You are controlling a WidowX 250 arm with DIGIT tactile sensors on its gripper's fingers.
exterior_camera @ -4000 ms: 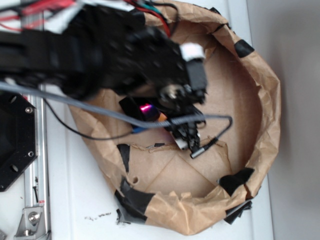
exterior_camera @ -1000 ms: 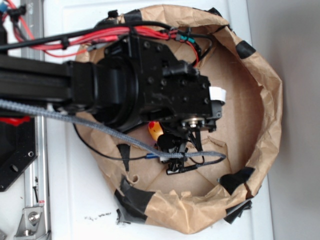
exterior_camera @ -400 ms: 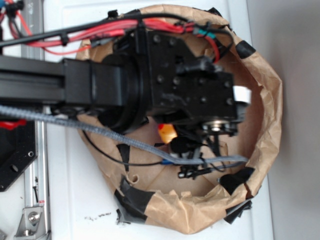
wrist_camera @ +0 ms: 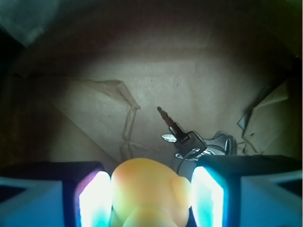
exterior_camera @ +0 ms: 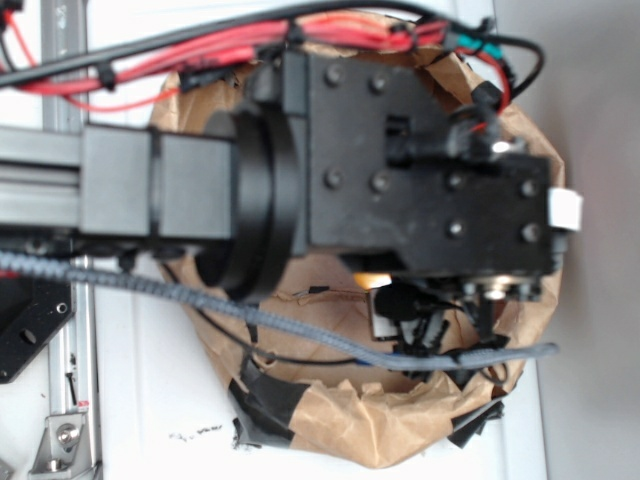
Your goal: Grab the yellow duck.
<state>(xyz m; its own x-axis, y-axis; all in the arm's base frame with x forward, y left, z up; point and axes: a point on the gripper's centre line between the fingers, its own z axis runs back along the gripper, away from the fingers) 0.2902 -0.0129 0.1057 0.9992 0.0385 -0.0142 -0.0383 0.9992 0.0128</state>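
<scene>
Yellow duck [wrist_camera: 149,191] is sitting squeezed in the pincer [wrist_camera: 150,198], with keys [wrist_camera: 189,142] lying just beyond on cardboard.

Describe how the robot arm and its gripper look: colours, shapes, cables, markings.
The arm is matte black: boxy, bolted blocks joined by a round collar. A bundle of red and black wires runs along its top, and a grey braided cable crosses beneath. A small white tag sits at the wrist end. In the wrist view, the gripper has dark fingers with pads glowing cyan-white.
</scene>
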